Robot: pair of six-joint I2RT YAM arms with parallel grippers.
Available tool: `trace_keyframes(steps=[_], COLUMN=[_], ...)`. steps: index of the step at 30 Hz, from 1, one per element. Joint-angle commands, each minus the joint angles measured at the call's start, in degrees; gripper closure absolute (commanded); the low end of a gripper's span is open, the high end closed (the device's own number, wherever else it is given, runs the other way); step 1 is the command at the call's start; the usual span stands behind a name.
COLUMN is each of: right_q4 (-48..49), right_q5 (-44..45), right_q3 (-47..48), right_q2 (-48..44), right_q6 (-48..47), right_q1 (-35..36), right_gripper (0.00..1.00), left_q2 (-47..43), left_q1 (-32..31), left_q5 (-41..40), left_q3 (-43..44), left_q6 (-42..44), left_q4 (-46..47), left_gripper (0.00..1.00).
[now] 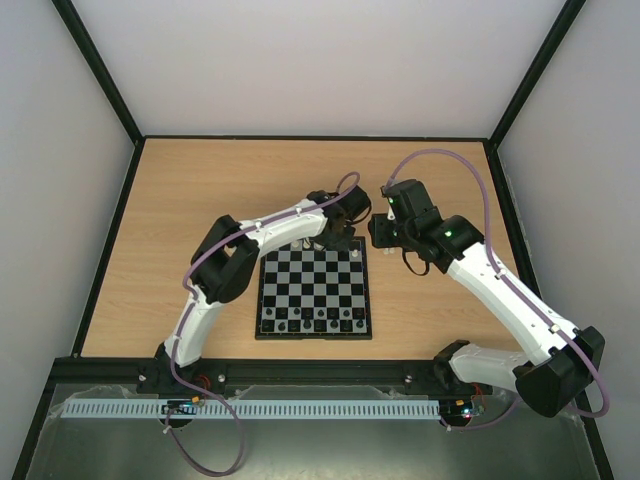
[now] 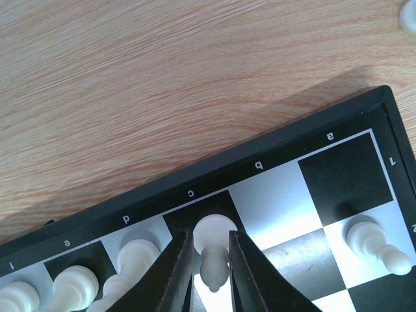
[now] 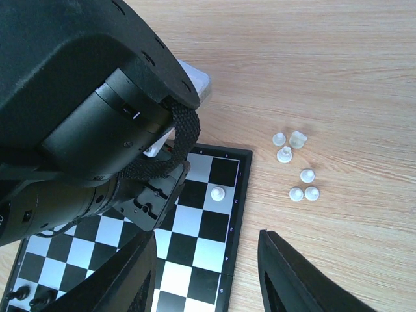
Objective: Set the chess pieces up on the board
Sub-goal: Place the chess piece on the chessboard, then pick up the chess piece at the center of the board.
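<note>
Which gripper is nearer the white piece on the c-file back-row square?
Left. The left gripper straddles the white piece, a finger on each side. The right gripper hangs open near the board's far right corner, a few files away.

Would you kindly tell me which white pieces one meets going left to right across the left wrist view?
f-file piece, e-file piece, d-file piece, c-file piece, a-file pawn, off-board piece at the top right.

Pale walls [image 1: 300, 60] enclose a black-framed wooden table [image 1: 200, 200] under even light.
</note>
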Motion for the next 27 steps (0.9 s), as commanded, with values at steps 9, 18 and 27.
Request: trace_keyframes(steps=[9, 18, 27], right_q4=[-1.38, -1.04, 1.67], right_q5=[0.32, 3.08, -0.12], right_q3=[-0.92, -1.31, -3.28], right_q2=[-0.32, -0.32, 3.75], right_q6=[-0.36, 0.26, 1.71], right_q1=[0.15, -0.08, -3.75], right_gripper=[0.56, 0.51, 0.43], left_q2=[-2.2, -8.16, -25.0], left_q1=[0.5, 0.63, 6.36], left_q5=[-0.63, -1.71, -4.66], left_q3=[0.43, 5.76, -13.75], left_q6=[-0.82, -0.11, -2.07], left_q4=[-0.41, -0.47, 8.2], left_gripper=[0.68, 0.58, 0.45])
